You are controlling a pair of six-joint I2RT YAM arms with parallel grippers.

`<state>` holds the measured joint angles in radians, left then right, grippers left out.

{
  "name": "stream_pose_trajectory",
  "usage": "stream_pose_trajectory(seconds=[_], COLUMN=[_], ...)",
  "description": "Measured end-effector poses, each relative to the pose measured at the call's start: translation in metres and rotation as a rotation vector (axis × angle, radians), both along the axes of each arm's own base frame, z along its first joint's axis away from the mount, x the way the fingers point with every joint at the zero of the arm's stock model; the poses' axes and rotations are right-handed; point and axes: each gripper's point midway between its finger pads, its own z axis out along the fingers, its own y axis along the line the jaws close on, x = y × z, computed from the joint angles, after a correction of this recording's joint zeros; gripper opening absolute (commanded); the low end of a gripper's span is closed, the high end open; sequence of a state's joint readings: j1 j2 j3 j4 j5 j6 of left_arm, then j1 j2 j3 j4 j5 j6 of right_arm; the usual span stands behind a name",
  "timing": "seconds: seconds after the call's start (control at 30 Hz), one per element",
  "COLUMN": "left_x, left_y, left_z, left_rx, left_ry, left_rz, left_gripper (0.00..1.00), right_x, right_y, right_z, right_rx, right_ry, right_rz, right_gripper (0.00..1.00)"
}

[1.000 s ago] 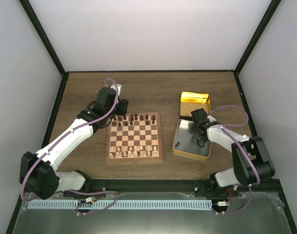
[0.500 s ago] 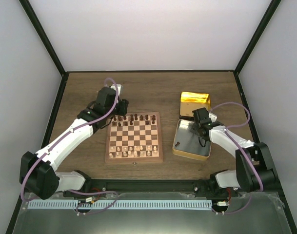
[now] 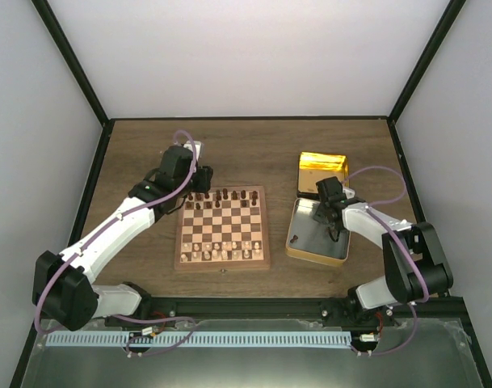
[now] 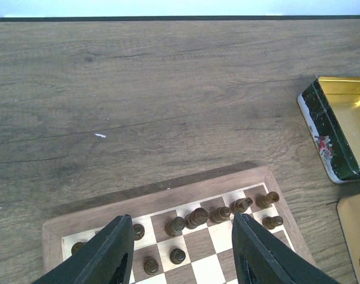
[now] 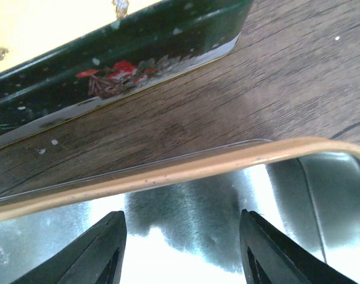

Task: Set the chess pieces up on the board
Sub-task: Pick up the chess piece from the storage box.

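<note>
On your surface (image 3: 254, 153): one board (image 3: 223, 226); two tin halves, a gold lid (image 3: 322, 166) and a tray (image 3: 310, 239); two arms (image 3: 116, 230), one claw apiece, left claw (image 4: 182, 219) and right claw (image 5: 181, 214). Your left wrist view lets you count ten dark chess pieces (image 4: 197, 217); the pale pieces (image 3: 217, 252), in two rows, are outside that view

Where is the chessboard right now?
Top view: the chessboard lies mid-table, left gripper by its far-left corner, open tin to its right.

walls (image 3: 254, 56): white | table (image 3: 254, 153): brown wood | corner posts (image 3: 71, 58): black, possibly metal
</note>
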<state>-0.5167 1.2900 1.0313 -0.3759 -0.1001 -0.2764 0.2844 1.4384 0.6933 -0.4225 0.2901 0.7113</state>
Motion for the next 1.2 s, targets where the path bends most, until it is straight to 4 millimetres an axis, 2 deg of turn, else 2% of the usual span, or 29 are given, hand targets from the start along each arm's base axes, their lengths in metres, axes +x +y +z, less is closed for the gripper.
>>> stream_pose_trajectory(seconds=[0.17,0.33,0.5,0.73,0.83,1.03,1.2], left_x=[0.0,-0.001,-0.001,-0.001,-0.001,-0.001,-0.001], left_y=[0.0,-0.001,-0.001,-0.002,-0.002,-0.004,-0.005], left_z=[-0.001,-0.001,-0.001,-0.001,-0.001,-0.001,-0.001], left_rx=[0.001,-0.001,-0.004,-0.006,-0.008,-0.015,-0.015], left_ry=[0.002,0.004,0.005,0.006,0.006,0.006,0.006], left_rz=[0.0,-0.004,-0.007,-0.011,-0.013,-0.021,-0.022], left_gripper=[0.48,0.48,0.48,0.48,0.48,0.48,0.48], right_x=[-0.003,-0.011,-0.023,-0.046,-0.056,-0.06,-0.059], right_y=[0.006,0.006,0.004,0.008,0.008,0.007,0.007], right_z=[-0.002,0.004,0.005,0.0,-0.003,-0.008,-0.01], right_rx=[0.036,0.052,0.063,0.14,0.161,0.163,0.159], right_ry=[0.017,0.028,0.058,0.104,0.116,0.139,0.14], right_rz=[0.012,0.003,-0.029,-0.084,-0.103,-0.12,-0.122], right_gripper=[0.55,0.63,0.63,0.51,0.49,0.48,0.35])
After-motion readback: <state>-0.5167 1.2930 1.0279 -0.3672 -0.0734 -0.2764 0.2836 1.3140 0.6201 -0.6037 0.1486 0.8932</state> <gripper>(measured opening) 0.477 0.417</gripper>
